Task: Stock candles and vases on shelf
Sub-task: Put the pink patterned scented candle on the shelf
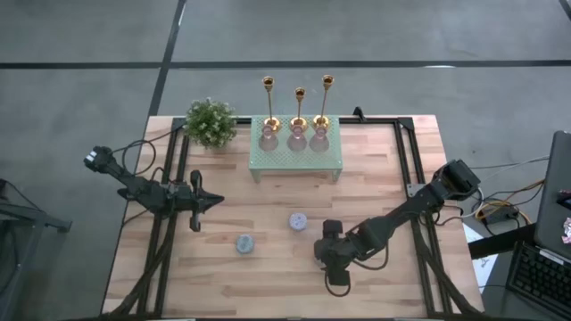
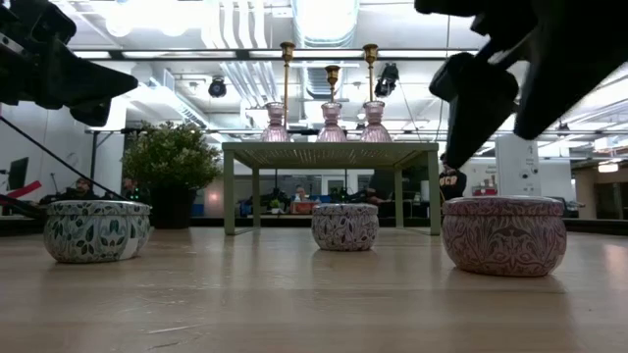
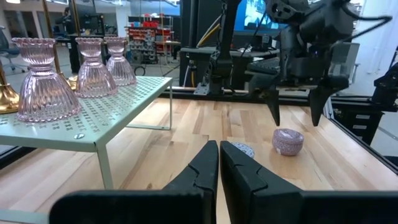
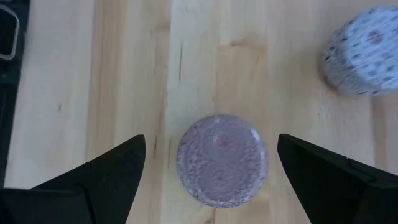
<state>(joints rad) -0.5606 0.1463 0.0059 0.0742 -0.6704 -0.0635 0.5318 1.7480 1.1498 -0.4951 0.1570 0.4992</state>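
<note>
Three pink ribbed vases [image 1: 295, 138] stand by their bases on the mint-green mesh shelf [image 1: 294, 160] at the table's far middle, also in the left wrist view [image 3: 43, 81]. Three candles rest on the wood: blue-grey [image 1: 244, 242], lavender [image 1: 298, 220], and mauve-pink [image 4: 222, 158], which the right arm hides in the high view. My right gripper [image 4: 210, 142] hangs open above the mauve-pink candle [image 2: 503, 233], one finger over each side, clear of it. My left gripper [image 3: 219, 168] is shut on nothing at the table's left [image 1: 210, 201].
A leafy potted plant [image 1: 211, 122] stands left of the shelf. Three gold candlesticks [image 1: 298, 98] rise behind the vases. Another candle [image 4: 364, 50] lies close to the mauve-pink one. Black frame rails [image 1: 169, 178] run along the table's left and right sides.
</note>
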